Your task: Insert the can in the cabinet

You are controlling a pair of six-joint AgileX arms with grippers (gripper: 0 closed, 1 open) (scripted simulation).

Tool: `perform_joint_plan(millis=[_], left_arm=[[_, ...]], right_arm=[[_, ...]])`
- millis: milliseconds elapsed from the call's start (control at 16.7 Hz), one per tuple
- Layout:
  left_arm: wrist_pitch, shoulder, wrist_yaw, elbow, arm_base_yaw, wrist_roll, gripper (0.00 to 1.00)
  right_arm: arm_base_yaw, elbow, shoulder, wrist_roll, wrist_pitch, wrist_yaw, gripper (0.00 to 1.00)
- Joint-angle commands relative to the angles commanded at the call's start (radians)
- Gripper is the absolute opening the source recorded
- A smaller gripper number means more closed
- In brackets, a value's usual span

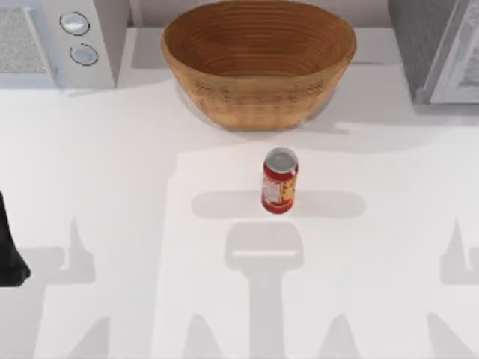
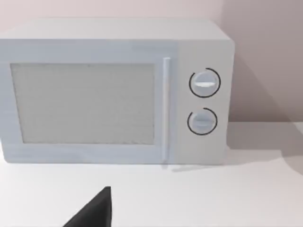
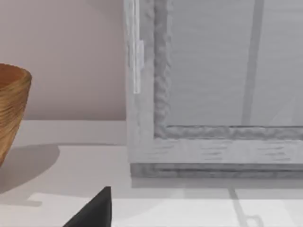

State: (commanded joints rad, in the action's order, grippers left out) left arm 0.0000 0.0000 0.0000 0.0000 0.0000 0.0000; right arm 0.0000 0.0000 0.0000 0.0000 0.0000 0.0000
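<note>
One small red can [image 1: 280, 182] with a silver lid and yellow-white label stands upright mid-table [image 1: 112, 149], just before a ribbed woven wicker basket [image 1: 258, 60]. Far right sits the speckled grey cabinet [image 1: 438, 48], far left a smooth white two-knob microwave [image 2: 118, 92]. Whether either arm's jaws are open cannot be told.

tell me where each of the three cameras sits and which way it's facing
Top view: above the table, looking down on the can, wicker basket, microwave and cabinet; a dark bit of my left arm at its left edge.
Left wrist view: low, facing the microwave; a dark fingertip shows.
Right wrist view: low, facing the cabinet door, basket beside it; a dark fingertip shows.
Shared: top and left wrist both show the microwave.
</note>
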Motion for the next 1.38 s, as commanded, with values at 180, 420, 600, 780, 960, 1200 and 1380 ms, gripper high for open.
perform_joint_plan(millis=[180, 420, 600, 780, 960, 1200, 1380], left_arm=[[0.000, 0.000, 0.000, 0.000, 0.000, 0.000, 1.00], [0.000, 0.000, 0.000, 0.000, 0.000, 0.000, 1.00], [0.000, 0.000, 0.000, 0.000, 0.000, 0.000, 1.00], [0.000, 0.000, 0.000, 0.000, 0.000, 0.000, 1.00], [0.000, 0.000, 0.000, 0.000, 0.000, 0.000, 1.00], [0.000, 0.000, 0.000, 0.000, 0.000, 0.000, 1.00], [0.000, 0.000, 0.000, 0.000, 0.000, 0.000, 1.00]], right_arm=[[0.005, 0.003, 0.009, 0.001, 0.007, 0.004, 1.00], [0.072, 0.049, 0.139, 0.011, 0.102, 0.060, 1.00], [0.164, 0.112, 0.330, 0.021, 0.236, 0.145, 1.00], [0.277, 0.192, 0.580, 0.028, 0.408, 0.256, 1.00], [0.403, 0.285, 0.873, 0.034, 0.605, 0.383, 1.00], [0.576, 0.419, 1.296, 0.038, 0.888, 0.562, 1.00], [0.699, 0.521, 1.609, 0.036, 1.097, 0.693, 1.00]])
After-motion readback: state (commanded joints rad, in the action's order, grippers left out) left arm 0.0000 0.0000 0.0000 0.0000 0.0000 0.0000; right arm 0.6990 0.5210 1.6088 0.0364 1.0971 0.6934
